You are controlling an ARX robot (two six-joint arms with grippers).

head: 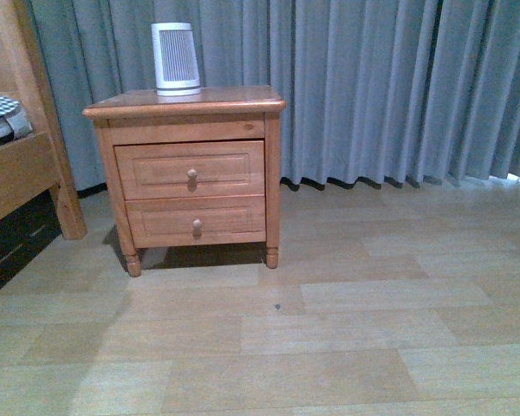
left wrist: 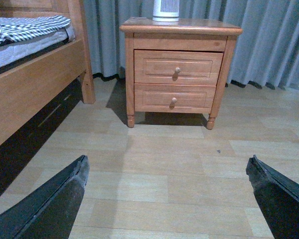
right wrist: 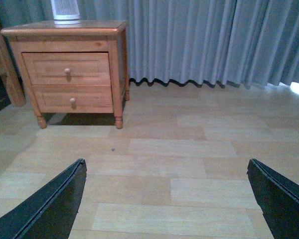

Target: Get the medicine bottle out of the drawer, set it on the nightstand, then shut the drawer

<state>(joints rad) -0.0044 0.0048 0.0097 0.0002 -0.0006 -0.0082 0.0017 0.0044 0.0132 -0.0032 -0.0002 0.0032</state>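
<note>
The honey-brown nightstand (head: 184, 101) stands on the wooden floor against the grey curtain. It also shows in the left wrist view (left wrist: 181, 26) and the right wrist view (right wrist: 65, 28). Its upper drawer (head: 156, 170) is shut, with a small round knob (head: 191, 174). The medicine bottle is hidden. My left gripper (left wrist: 167, 169) is open and empty, well back from the nightstand over the floor. My right gripper (right wrist: 165, 169) is open and empty too, further right. Neither arm shows in the front view.
A small white ribbed appliance (head: 175, 58) stands on the nightstand's top. The lower drawer (head: 160, 221) is shut. A wooden bed frame (head: 17, 165) with bedding stands left of the nightstand. Bare wooden floor (head: 329, 329) lies in front.
</note>
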